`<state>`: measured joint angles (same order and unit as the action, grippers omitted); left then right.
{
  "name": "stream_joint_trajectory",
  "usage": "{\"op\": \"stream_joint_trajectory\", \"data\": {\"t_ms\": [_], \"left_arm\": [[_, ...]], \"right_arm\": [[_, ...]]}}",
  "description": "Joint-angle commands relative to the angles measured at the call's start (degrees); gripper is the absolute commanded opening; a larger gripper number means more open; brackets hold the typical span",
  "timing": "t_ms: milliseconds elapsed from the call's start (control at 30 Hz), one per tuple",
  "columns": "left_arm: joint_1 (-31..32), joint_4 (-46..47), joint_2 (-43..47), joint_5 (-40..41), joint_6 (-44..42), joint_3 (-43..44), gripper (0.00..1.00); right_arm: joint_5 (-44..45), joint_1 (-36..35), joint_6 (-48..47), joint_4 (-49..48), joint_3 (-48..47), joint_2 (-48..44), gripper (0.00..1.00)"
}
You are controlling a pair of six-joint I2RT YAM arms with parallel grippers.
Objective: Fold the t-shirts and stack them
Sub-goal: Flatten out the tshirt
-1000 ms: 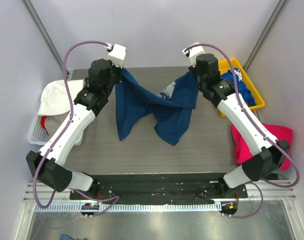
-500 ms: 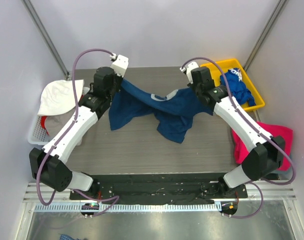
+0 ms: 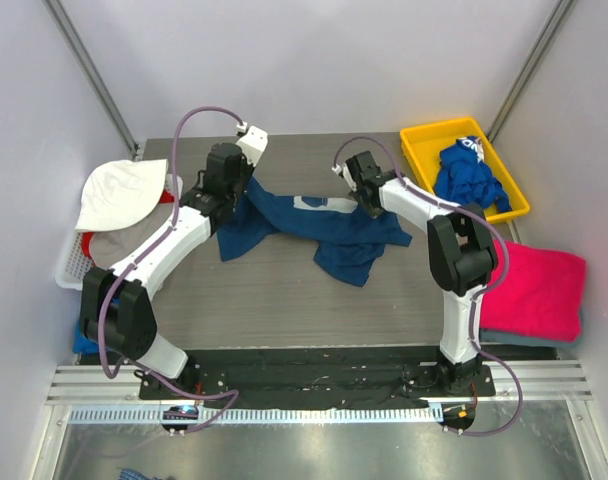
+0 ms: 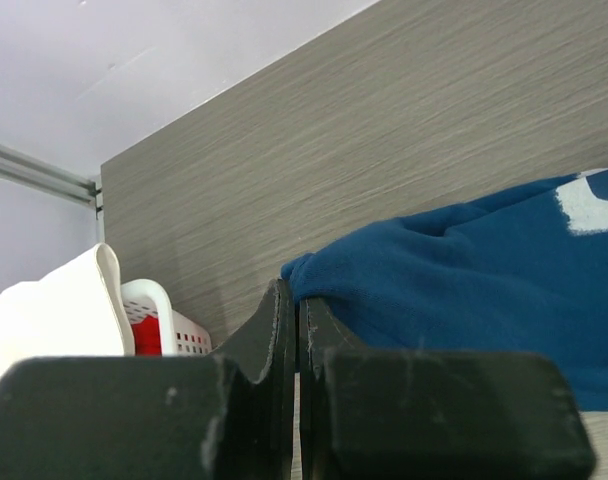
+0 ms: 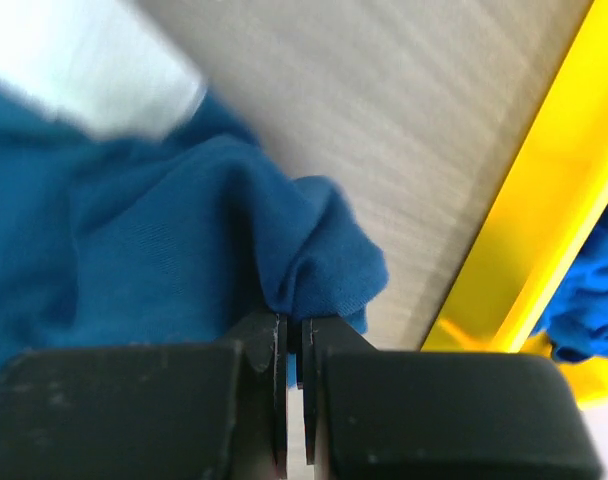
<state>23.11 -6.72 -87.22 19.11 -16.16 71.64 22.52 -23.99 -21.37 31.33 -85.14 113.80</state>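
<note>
**Spreading stage, before the first fold.** The navy cotton t-shirt (image 3: 329, 228) lies crumpled across the far half of the grey wood-grain table (image 3: 284, 295). Its white square print (image 3: 314, 203) faces up, and the body is bunched into two lobes that trail toward the table's near edge.

The left pincer (image 3: 240, 192) is closed on the garment's far left edge, raised well above the table. In the left wrist view the jaws meet with only a hairline gap and the hem sits right at their tips, so the hold appears to be a thin pinch. The right pincer (image 3: 368, 200) is clamped on a gathered fold at the garment's far right edge; the right wrist view shows fabric wedged between the jaws.

Gripping two opposite points, apart, is judged to serve to draw the cloth taut and lay it flat on the table. The slack, wrinkled middle suggests this is not yet achieved.

The royal-blue t-shirt (image 3: 469, 180) sits heaped in a yellow plastic bin (image 3: 422, 150) at the table's far right corner. The magenta-pink t-shirt (image 3: 539, 290) lies as a flat slab just off the table's right edge, possibly already folded. Both are well apart from either pincer. A white slatted basket (image 3: 69, 268) stands at the table's left edge.
</note>
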Motion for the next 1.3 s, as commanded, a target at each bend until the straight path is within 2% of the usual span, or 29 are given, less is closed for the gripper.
{"op": "stream_joint_trajectory", "data": {"t_ms": [0,400,767,833,867,900,933,1033,1133,1267], "left_arm": [[-0.17,4.7,-0.14,0.57,-0.8,-0.44,0.0],[-0.17,6.54,-1.73,-0.13,0.52,-3.17,0.0],[-0.26,6.46,-1.2,-0.31,0.96,-4.66,0.0],[-0.26,6.46,-1.2,-0.39,1.13,-4.84,0.0],[-0.26,6.46,-1.2,-0.48,1.13,-4.84,0.0],[-0.18,6.46,-1.28,-0.57,1.22,-4.84,0.0],[-0.17,6.46,-1.29,-0.66,1.31,-4.93,0.0],[-0.17,6.46,-1.02,-0.74,1.22,-5.19,0.0],[-0.26,6.54,-1.02,-0.74,1.22,-5.37,0.0],[-0.17,6.46,-0.76,-0.83,1.22,-5.54,0.0]], "right_arm": [[0.94,1.57,-1.66,-3.47,-8.63,0.72,0.01],[5.07,2.81,-3.77,-3.38,-15.14,-0.77,0.01],[6.57,5.0,-4.3,-5.4,-19.61,4.85,0.01],[6.66,5.18,-3.78,-6.02,-20.15,5.91,0.09],[6.4,5.27,-3.42,-6.19,-20.24,6.17,0.24],[6.31,5.35,-3.16,-6.63,-20.24,6.43,0.31],[6.3,5.44,-2.98,-6.72,-20.32,6.61,0.45],[5.6,5.44,-2.02,-6.72,-19.98,6.44,0.59],[4.99,5.36,-1.05,-6.72,-18.31,5.3,0.65],[4.28,5.36,-0.7,-6.55,-13.92,1.61,0.65]]}}
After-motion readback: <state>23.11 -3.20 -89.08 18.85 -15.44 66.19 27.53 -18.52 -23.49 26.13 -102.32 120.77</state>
